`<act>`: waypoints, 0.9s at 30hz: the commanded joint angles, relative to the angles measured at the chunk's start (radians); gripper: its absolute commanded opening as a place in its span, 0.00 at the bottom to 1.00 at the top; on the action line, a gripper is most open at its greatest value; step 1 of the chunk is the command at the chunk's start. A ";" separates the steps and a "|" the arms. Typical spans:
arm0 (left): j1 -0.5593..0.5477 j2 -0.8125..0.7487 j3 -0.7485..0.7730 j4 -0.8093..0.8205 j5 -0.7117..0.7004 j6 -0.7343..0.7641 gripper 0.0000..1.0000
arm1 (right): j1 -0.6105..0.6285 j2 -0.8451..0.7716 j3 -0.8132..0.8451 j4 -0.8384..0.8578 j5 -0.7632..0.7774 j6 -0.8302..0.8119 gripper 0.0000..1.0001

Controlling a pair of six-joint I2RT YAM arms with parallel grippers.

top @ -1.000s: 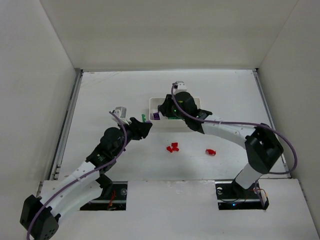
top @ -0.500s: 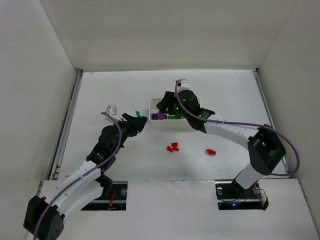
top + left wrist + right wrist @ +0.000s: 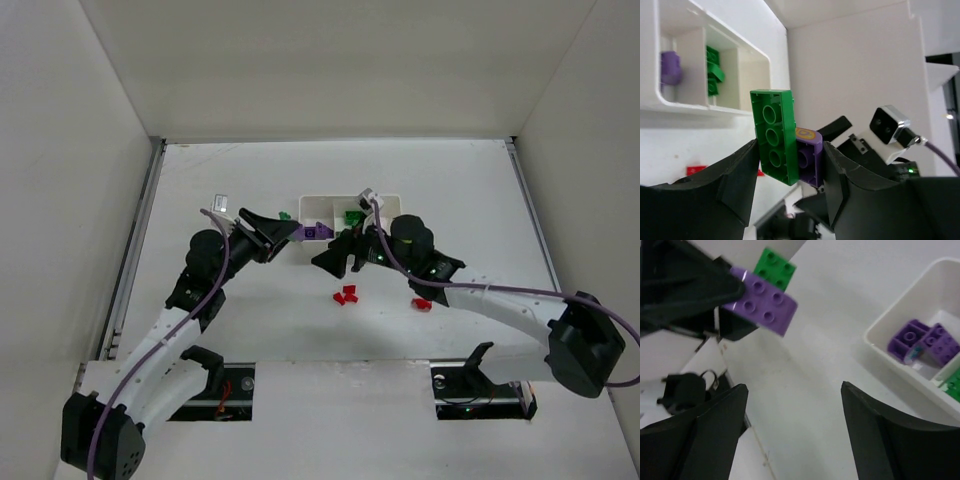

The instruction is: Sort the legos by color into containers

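Observation:
My left gripper (image 3: 790,167) is shut on two legos joined together, a green brick (image 3: 774,135) and a purple brick (image 3: 808,160). It holds them above the table, just left of the white tray (image 3: 312,205). The tray's containers hold purple bricks (image 3: 922,340) in the left one and green bricks (image 3: 714,70) in the middle one. My right gripper (image 3: 794,386) stands open and empty over the table in front of the tray, facing the held pair (image 3: 762,305). Red legos (image 3: 345,296) lie on the table.
Another red brick (image 3: 421,303) lies to the right, partly under my right arm. White walls close in the table on the left, back and right.
My right gripper has opened, left the tray and drawn back towards the front. My left gripper has raised the joined bricks a little.

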 commanded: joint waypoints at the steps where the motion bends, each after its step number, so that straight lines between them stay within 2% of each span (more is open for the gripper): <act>1: 0.020 0.002 0.046 -0.017 0.205 -0.134 0.28 | 0.032 -0.060 -0.013 0.083 -0.145 -0.111 0.84; 6: 0.008 0.011 0.008 -0.014 0.302 -0.209 0.30 | 0.044 -0.107 -0.031 0.093 -0.191 -0.186 0.88; 14: -0.072 0.002 -0.003 -0.016 0.338 -0.240 0.30 | 0.037 -0.115 -0.023 0.076 -0.224 -0.235 0.85; 19: -0.090 -0.003 -0.008 -0.017 0.339 -0.241 0.30 | 0.041 -0.103 -0.017 0.076 -0.211 -0.238 0.78; 27: -0.104 -0.009 -0.011 -0.008 0.348 -0.241 0.30 | 0.044 -0.057 0.004 0.086 -0.205 -0.229 0.59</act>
